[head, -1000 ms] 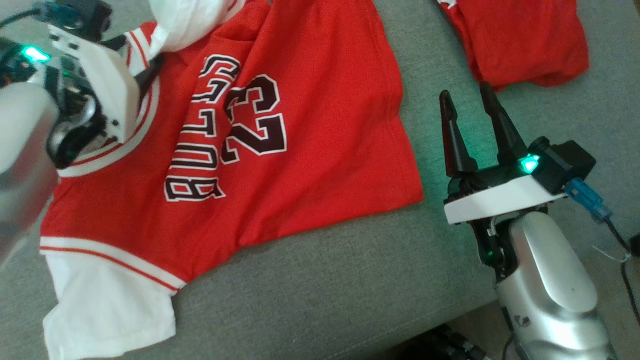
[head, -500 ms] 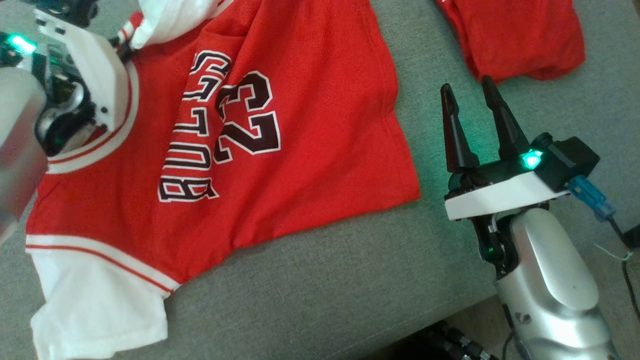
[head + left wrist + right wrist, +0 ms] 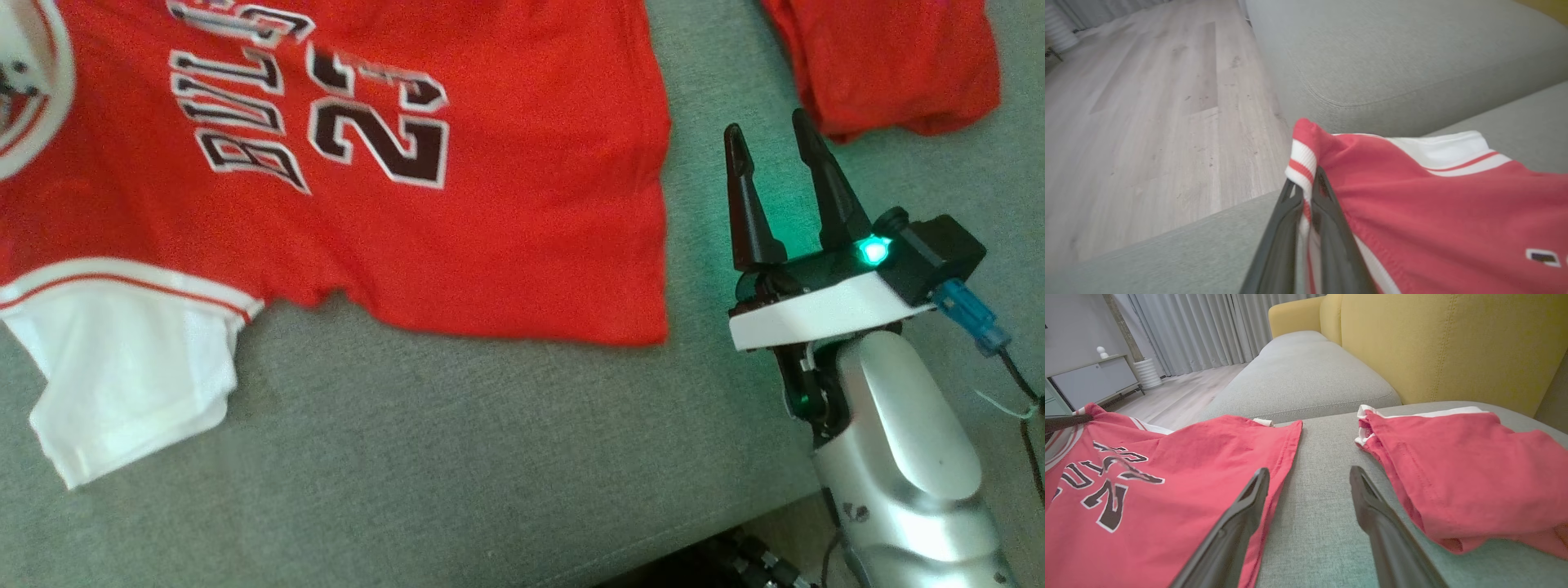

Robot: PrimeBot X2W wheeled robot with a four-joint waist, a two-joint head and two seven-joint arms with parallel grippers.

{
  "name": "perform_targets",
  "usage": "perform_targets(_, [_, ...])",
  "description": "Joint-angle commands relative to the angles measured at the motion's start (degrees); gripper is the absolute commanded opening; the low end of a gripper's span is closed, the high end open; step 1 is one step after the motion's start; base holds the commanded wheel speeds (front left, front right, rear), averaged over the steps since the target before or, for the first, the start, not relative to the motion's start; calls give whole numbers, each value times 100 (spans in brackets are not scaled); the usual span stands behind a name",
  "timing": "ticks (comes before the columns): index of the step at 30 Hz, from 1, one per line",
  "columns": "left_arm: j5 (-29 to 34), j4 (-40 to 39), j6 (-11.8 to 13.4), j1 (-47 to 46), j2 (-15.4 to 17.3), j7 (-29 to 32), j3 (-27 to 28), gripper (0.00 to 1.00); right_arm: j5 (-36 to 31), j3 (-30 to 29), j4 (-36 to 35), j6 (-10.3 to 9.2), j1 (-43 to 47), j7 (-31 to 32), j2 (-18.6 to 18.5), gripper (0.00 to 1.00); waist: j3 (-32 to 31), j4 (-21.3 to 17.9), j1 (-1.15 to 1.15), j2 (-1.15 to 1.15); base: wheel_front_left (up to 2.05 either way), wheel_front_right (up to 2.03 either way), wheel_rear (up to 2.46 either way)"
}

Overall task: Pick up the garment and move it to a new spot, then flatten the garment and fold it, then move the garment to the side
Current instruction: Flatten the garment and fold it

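Left wrist view: left gripper [image 3: 1308, 185] clamps jersey [image 3: 1433, 204] collar; right wrist view: right gripper [image 3: 771, 139] jaws wide, jersey hem at 9 o'clock.

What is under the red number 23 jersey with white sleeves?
The grey fabric sofa cushion shows beside the red white-sleeved jersey, which is spread on it. Anything beneath the cloth itself is covered.

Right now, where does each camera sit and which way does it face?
Head view: on the head, looking down at the jersey on the sofa; open right gripper lower right.
Left wrist view: along the left gripper, shut on the jersey's striped edge, toward the floor.
Right wrist view: along the open right gripper, toward the yellow backrest.
Shared: head and right wrist both show the second red garment.
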Motion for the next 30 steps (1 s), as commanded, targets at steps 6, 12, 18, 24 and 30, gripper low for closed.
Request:
perform_targets(6, [-41,422,209,-463,145,-601,416,0,-59,87,-221,-4,-86,-11,30,100,44,85,0,0,0,0,0])
perform_targets(12, [-70,826,139,-519,10,-913,454,100,-67,92,-256,-4,-96,23,30,100,27,229,0,0,0,0,0])
perform_targets(18, [-26,1007,-61,-427,-160,-1273,385,100,-113,45,-242,-4,-79,44,30,100,-221,487,0,0,0,0,0])
perform_targets(24, [8,973,-281,-213,-331,-1640,347,100,-208,-47,-171,-4,-12,88,30,100,-617,802,0,0,0,0,0])
perform_targets(30, [46,623,-425,366,-559,-1817,401,100,-276,-206,-82,-4,182,160,30,100,-1153,1250,0,0,0,0,0])
